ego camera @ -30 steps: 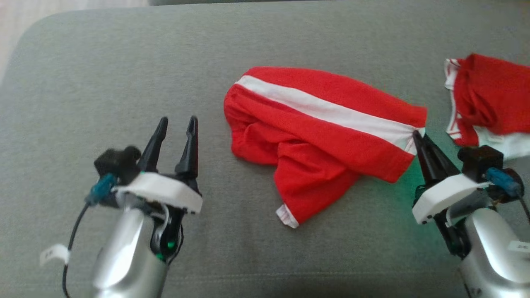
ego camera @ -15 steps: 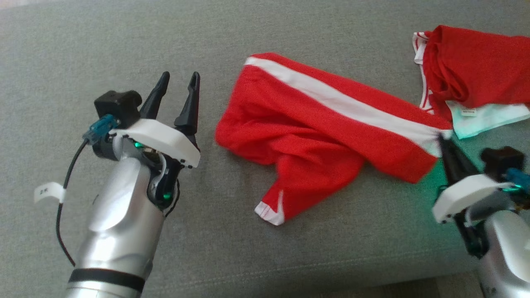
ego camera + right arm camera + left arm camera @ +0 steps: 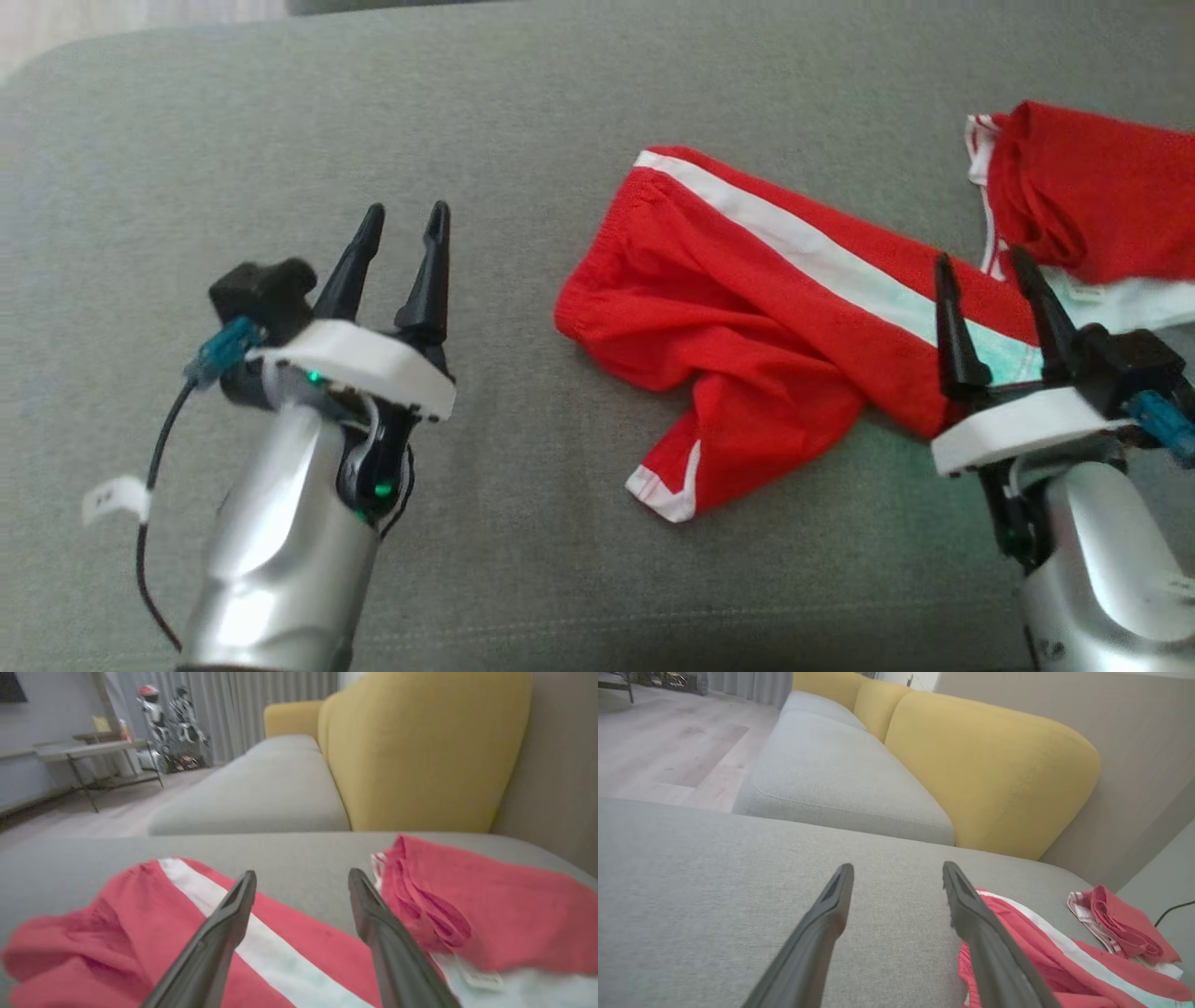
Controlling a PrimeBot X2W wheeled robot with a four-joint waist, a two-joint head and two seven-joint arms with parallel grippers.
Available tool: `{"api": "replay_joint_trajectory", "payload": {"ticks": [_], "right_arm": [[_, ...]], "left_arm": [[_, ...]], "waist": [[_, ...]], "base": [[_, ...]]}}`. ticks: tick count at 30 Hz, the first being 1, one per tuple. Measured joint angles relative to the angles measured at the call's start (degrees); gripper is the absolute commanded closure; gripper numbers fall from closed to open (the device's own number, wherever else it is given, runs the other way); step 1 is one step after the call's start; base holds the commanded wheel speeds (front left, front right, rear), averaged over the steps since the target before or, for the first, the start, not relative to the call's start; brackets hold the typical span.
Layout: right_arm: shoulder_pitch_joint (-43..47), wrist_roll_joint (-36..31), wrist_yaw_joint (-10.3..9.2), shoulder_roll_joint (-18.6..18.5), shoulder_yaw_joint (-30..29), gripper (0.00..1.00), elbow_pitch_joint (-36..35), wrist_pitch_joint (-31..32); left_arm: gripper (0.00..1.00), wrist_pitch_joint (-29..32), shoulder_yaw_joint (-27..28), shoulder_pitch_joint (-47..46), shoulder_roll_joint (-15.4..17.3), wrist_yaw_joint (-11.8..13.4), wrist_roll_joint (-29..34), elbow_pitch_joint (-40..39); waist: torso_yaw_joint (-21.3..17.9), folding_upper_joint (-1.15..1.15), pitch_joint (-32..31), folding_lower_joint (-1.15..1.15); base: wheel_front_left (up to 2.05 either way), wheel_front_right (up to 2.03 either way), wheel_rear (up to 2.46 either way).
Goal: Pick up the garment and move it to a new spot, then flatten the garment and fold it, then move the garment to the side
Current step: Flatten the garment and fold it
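Red shorts [image 3: 747,308] crumpled on grey sofa [image 3: 373,112]; right fingers [image 3: 948,327] spread open over the striped end, gripping nothing. Left fingers [image 3: 429,280] open too, well clear. 2nd red garment [image 3: 1092,196] near right fingers.

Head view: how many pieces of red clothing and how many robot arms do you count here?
Red garments: 2, the white-striped garment in the middle and the bunched garment at the right edge.
Robot arms: 2, the left arm and the right arm.
Total: 4.
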Motion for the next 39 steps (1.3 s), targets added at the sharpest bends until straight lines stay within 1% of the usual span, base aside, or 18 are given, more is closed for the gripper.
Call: {"api": "replay_joint_trajectory", "payload": {"ticks": [3, 5, 8, 11, 14, 19, 20, 21, 22, 25, 28, 32, 36, 37, 38, 39], "right_arm": [[0.2, 1.2, 0.00, 0.2, 2.7, 0.00, -2.6, -0.9], [1.6, 1.4, 0.00, 0.1, 4.6, 0.00, -2.9, -0.6], [2.7, 1.5, 0.00, -0.2, 5.5, 0.00, -2.5, 0.3], [1.7, 2.6, 0.00, -1.1, 7.7, 0.00, -2.2, 2.1], [-1.0, 5.7, 0.00, -3.2, 9.9, 0.00, -0.4, 5.3], [-8.5, 10.9, 0.00, -8.7, 15.5, 0.00, 3.9, 11.7], [-8.5, 10.9, 0.00, -8.7, 15.5, 0.00, 3.9, 11.7], [-11.4, 14.0, 0.00, -10.7, 17.7, 0.00, 5.5, 13.8], [-11.4, 14.0, 0.00, -10.7, 17.7, 0.00, 5.5, 13.8], [-15.0, 17.6, 0.00, -13.9, 21.4, 0.00, 8.3, 16.4], [-17.8, 19.9, 0.00, -17.1, 25.6, 0.00, 10.9, 18.3], [-20.7, 22.6, 0.00, -19.5, 29.3, 0.00, 14.6, 19.7], [-23.3, 25.5, 0.00, -20.5, 31.5, 0.00, 17.9, 20.8], [-23.8, 26.4, 0.00, -20.5, 32.3, 0.07, 18.4, 21.1], [-24.1, 27.3, 0.00, -20.6, 33.3, 0.97, 18.6, 21.6], [-24.3, 27.8, 0.00, -20.8, 34.4, 1.00, 18.7, 21.6]], "left_arm": [[0.00, 0.0, 1.7, 3.4, -0.1, 0.6, 0.0, -3.8], [0.00, 0.0, 3.2, 7.4, -0.1, 1.3, -0.3, -8.0], [0.00, 0.0, 3.1, 11.2, -0.1, 2.2, -1.9, -11.7], [0.00, 0.0, 2.0, 13.7, 0.0, 3.2, -2.9, -14.0], [0.00, 0.0, 0.6, 14.6, 0.0, 3.9, -3.3, -14.8], [0.00, 0.0, -2.1, 14.6, 0.0, 5.0, -4.8, -15.9], [0.00, 0.0, -2.1, 14.6, 0.0, 5.0, -4.8, -15.9], [0.00, 0.0, -2.8, 14.6, 0.0, 5.1, -5.3, -16.0], [0.00, 0.0, -2.8, 14.6, 0.0, 5.1, -5.3, -16.0], [0.00, 0.0, -4.0, 14.5, 0.0, 5.5, -5.9, -16.0], [0.00, 0.0, -4.4, 14.5, 0.0, 6.1, -6.5, -16.2], [0.00, 0.0, -5.0, 14.5, 0.0, 6.5, -7.3, -16.5], [0.00, 0.0, -5.7, 14.4, 0.0, 6.6, -7.5, -17.1], [0.00, 0.0, -5.8, 14.3, 0.0, 6.8, -7.7, -17.2], [0.00, 0.0, -5.9, 14.3, 0.0, 7.0, -7.7, -17.3], [0.00, 0.0, -6.0, 14.2, 0.0, 7.0, -7.7, -17.4]], "waist": [[1.3, 0.00, -1.1, 0.00], [2.8, 0.00, -1.9, 0.00], [4.6, 0.00, -2.3, 0.00], [6.6, 0.00, -2.3, 0.00], [8.7, 0.00, -1.9, 0.00], [12.3, 0.00, -0.6, 0.00], [12.3, 0.00, -0.6, 0.00], [13.6, 0.00, 0.0, 0.00], [13.6, 0.00, 0.0, 0.00], [15.5, 0.00, 1.1, 0.00], [17.2, 0.00, 2.1, 0.00], [19.0, 0.00, 3.3, 0.00], [19.9, 0.00, 4.3, 0.00], [20.1, 0.00, 4.6, 0.01], [20.2, 0.00, 4.8, 0.00], [20.3, 0.00, 4.9, 0.01]], "base": [[0.00, 0.00, 0.00], [0.00, 0.00, 0.00], [0.00, 0.00, 0.00], [0.00, 0.00, 0.00], [0.00, 0.00, 0.00], [0.00, 0.00, 0.00], [0.00, 0.00, 0.00], [0.00, 0.00, 0.00], [0.00, 0.00, 0.00], [0.00, 0.00, 0.00], [0.00, 0.00, 0.00], [0.00, 0.00, 0.00], [0.00, 0.00, 0.00], [0.00, 0.00, 0.00], [0.00, 0.00, 0.00], [0.00, 0.00, 0.00]]}}
